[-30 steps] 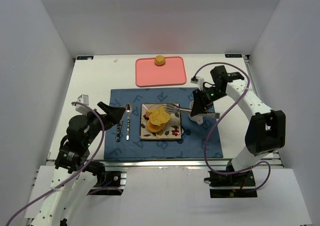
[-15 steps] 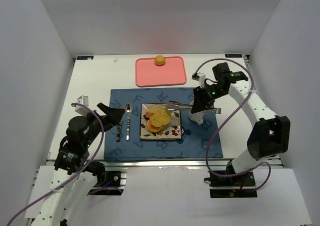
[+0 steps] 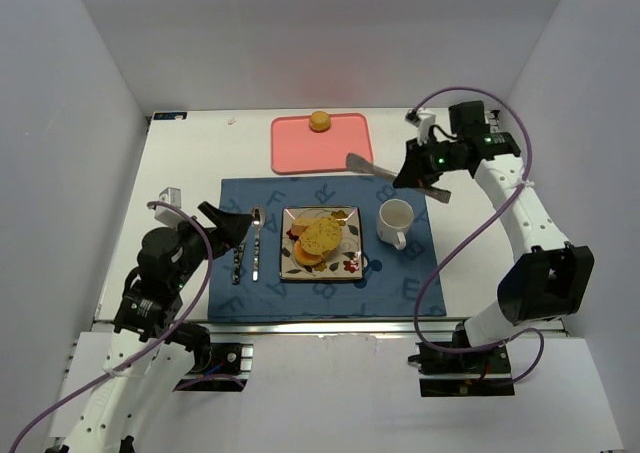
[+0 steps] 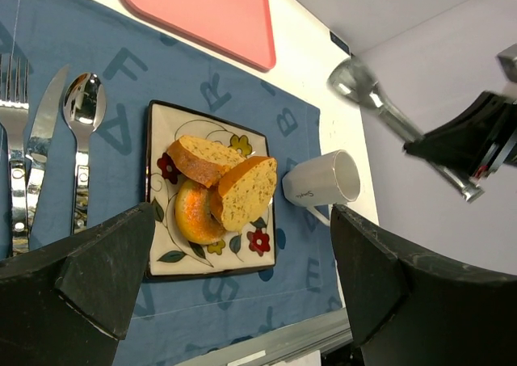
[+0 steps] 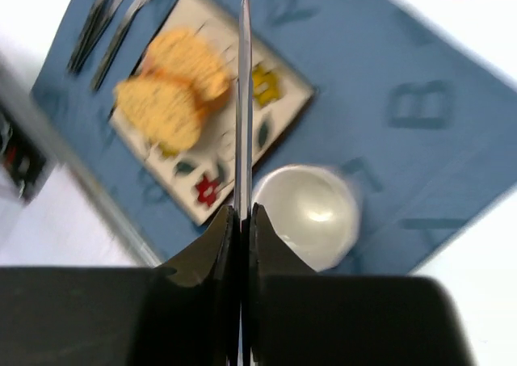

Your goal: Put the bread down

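Three pieces of bread (image 3: 315,238) are piled on the square flowered plate (image 3: 345,263) at the middle of the blue lettered placemat (image 3: 400,283): a glossy bagel (image 4: 194,212) underneath and two seeded slices (image 4: 246,190) leaning across it, all touching. One more, a small round bun (image 3: 320,121), sits alone at the far edge of the pink tray (image 3: 300,148), which lies at 12 o'clock from the plate, off the placemat and well apart from the pile. At 3 o'clock from the plate stands a white mug (image 3: 396,218), upright in the overhead view, just beside the plate's edge. At 9 o'clock the spoon (image 4: 81,115), knife (image 4: 40,148) and fork (image 4: 16,140) lie side by side on the mat. Up high now, the right gripper (image 3: 418,168) hangs above the table at about 1 o'clock from the plate, fingers pinched tight on a metal serving tool (image 3: 365,163) whose broad end points toward the tray's near right corner; its wrist view shows the metal edge-on between the closed fingers. And the left gripper (image 3: 228,223) hovers over the cutlery side, jaws spread wide, nothing between them.
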Robot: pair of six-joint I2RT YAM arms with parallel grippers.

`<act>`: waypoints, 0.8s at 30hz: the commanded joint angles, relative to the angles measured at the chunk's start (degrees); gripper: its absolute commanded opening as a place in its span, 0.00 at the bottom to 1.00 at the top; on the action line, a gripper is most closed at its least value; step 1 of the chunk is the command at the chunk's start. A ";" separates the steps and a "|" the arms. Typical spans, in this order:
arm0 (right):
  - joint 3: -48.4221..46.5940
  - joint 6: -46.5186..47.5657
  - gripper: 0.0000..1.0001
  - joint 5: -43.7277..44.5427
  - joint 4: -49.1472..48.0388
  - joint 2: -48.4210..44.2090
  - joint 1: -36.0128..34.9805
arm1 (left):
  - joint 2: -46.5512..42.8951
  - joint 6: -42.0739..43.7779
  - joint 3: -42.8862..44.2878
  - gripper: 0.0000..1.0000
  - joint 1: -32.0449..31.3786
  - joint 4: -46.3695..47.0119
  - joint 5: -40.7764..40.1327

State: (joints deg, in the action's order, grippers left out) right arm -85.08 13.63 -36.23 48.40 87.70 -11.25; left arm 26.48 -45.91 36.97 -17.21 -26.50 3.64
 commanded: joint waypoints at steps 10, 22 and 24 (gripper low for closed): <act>10.35 -4.23 0.00 29.79 -29.75 4.05 17.30 | 1.82 2.49 -1.37 0.98 0.16 4.44 2.25; 20.66 -2.12 0.48 36.05 -34.87 12.31 19.59 | 3.40 2.67 -1.73 0.98 0.07 6.02 2.43; 20.57 -1.15 0.63 35.88 -33.03 14.24 19.86 | 3.40 2.67 -1.64 0.98 0.07 6.20 2.25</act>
State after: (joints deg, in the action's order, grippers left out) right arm -64.53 10.68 -1.80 15.68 99.59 7.97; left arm 29.71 -43.92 35.92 -17.21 -21.76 5.39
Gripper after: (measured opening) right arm 0.565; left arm 0.982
